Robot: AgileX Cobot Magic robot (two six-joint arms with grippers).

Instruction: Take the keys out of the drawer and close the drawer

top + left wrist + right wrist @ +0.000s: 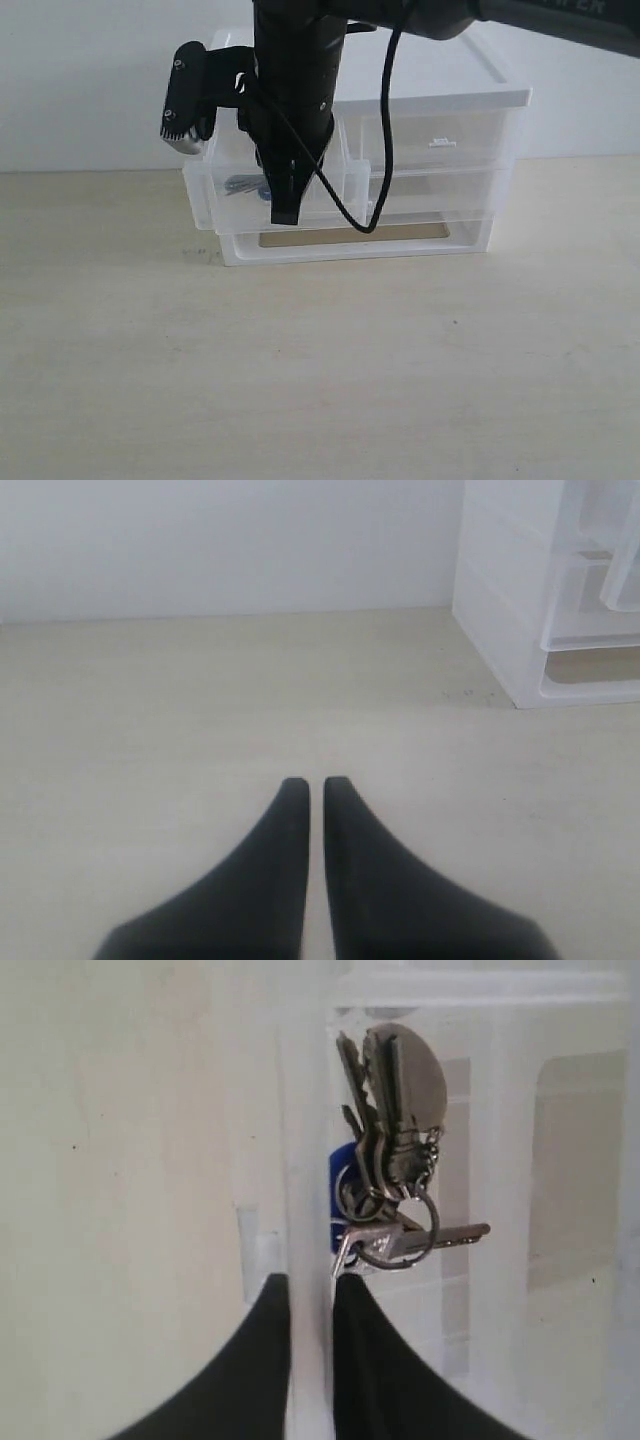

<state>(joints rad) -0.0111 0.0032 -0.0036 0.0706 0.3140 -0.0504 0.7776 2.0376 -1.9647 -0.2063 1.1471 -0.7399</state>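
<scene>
1. Black fingers of the right gripper (pixel 310 1285) fill the close part of the right wrist view. They sit at the front of the drawer unit (pixel 450 100).
2. Its 2 fingers stand on the 2 sides of the front wall of the drawer (pixel 305 1160). 1 finger is inside the drawer and 1 is outside. The wall fills the thin gap between them, so the gripper looks pinched on that wall.
3. The drawer is the left 1 of the 2 small drawers in the upper row of the drawer unit. It is pulled out and sticks out past the front of the drawer unit.
4. The keys (pixel 395 1150) lie inside this drawer, just behind its front wall and close to the inside finger. No finger holds them.
5. The bunch has a round grey tag (pixel 420 1075), a blue fob (pixel 340 1175) and a metal ring (pixel 408 1230).
6. A small white tab handle (pixel 258 1255) sticks out of the drawer's front, just beside the outside finger.
7. The black arm (pixel 295 80) comes down from above the drawer unit. A black cable (pixel 385 120) hangs in front of the drawer unit.
8. The left gripper (pixel 315 785) is well apart from the drawer unit, over the bare table (pixel 200 710). Its 2 fingers are almost together, with only a thin slit and nothing between them.
9. The drawer unit stands on the table, in front of a white wall (pixel 80 80).
</scene>
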